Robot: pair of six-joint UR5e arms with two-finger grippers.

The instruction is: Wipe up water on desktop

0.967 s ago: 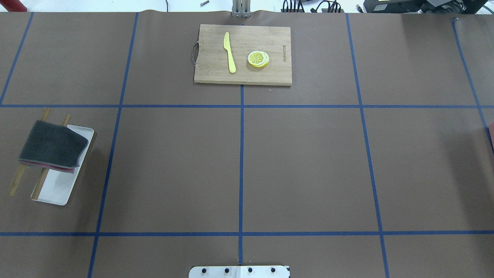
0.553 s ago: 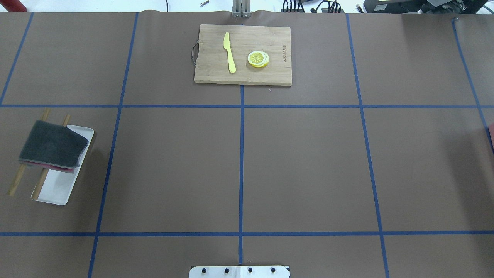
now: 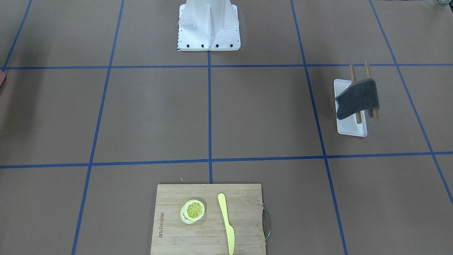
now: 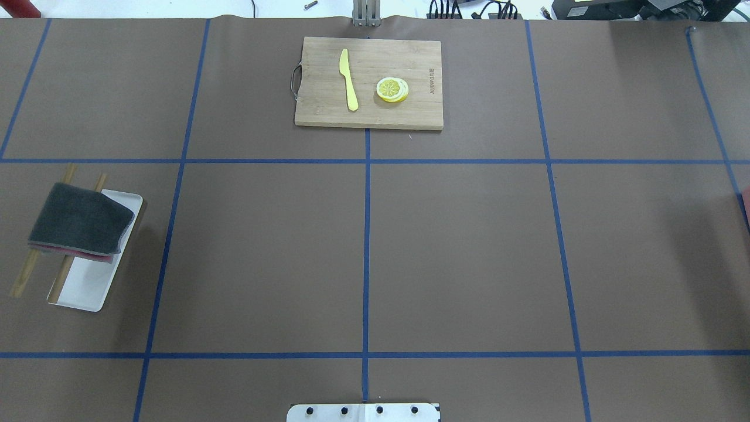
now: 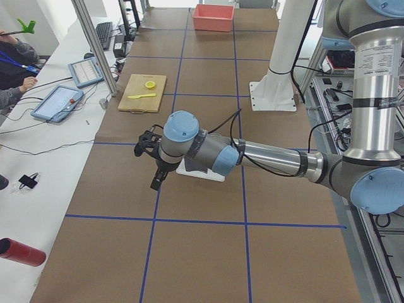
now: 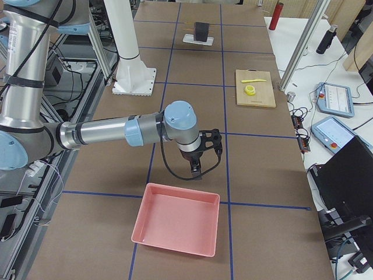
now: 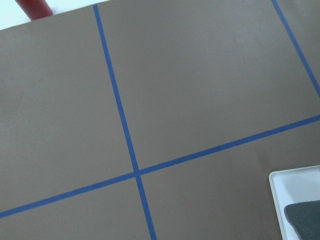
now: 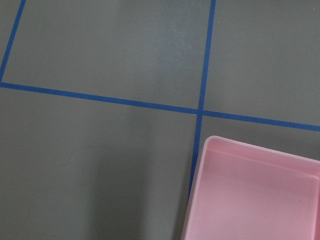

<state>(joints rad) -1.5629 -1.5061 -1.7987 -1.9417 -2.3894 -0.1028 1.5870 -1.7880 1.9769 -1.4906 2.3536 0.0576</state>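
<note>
**Nothing moved yet, cloth waiting**

Across the last second nothing on the desktop is shifting in the overhead view, so I am judging that wiping has not begun. My left gripper is hanging near the white tray, where the grey cloth is lying draped over two sticks. My right gripper is hovering near the pink bin. Both pairs of fingers are spread. I am finding no puddle. The cutting board is sitting well apart, blocking nothing.

We hold left arm high over the bench's left end, right arm over its right; left gripper, right gripper point down.
</note>
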